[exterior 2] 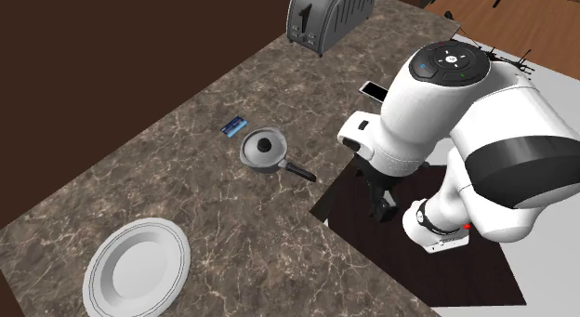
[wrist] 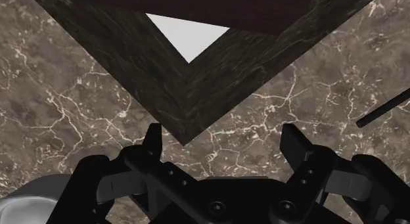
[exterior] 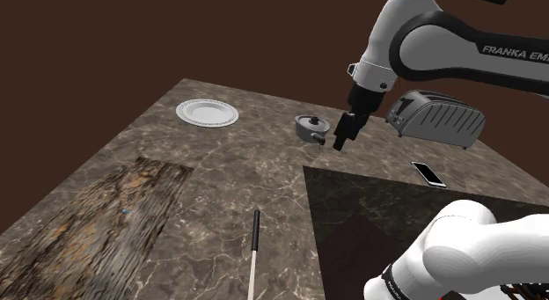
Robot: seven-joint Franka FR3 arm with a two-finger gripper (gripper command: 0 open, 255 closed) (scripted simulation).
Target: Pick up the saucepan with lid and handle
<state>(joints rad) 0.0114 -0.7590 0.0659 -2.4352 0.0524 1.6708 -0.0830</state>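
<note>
- Looking from the shoulder view, you find the grey pan (exterior: 310, 126) upright on the marbled counter (exterior: 220, 166), between the white plate (exterior: 207, 112) and the grey toaster (exterior: 437, 118).
- Its lid (exterior 2: 267, 144) is on, with a dark knob at the middle.
- Its black handle (exterior 2: 300, 171) lies out flat and points toward the corner of the dark stand (exterior 2: 437, 269).
- Your claw (exterior: 346, 135) hangs from the white arm (exterior: 413, 43), pointing down. In the shoulder view it sits just to the right of the pan.
- From the second exterior view the claw (exterior 2: 382, 209) hangs over the stand's edge, clear of the handle's tip and touching nothing.
- In the wrist view the claw (wrist: 223, 142) has its two fingers (wrist: 154, 137) spread apart with nothing between them. Below them you see the stand's corner (wrist: 190, 91) and bare counter.
- A thin black bar (wrist: 384, 110) crosses the counter off to one side of the fingers. You cannot tell whether it is the pan's handle.
- A small blue card (exterior 2: 233, 126) lies flat on the counter just beside the pan, on the side away from the handle.
- A phone (exterior: 428, 173) lies flat near the toaster, at the stand's far edge.
- A thin stick (exterior: 255, 250), dark at one end and pale at the other, lies on the counter well apart from the pan.
</note>
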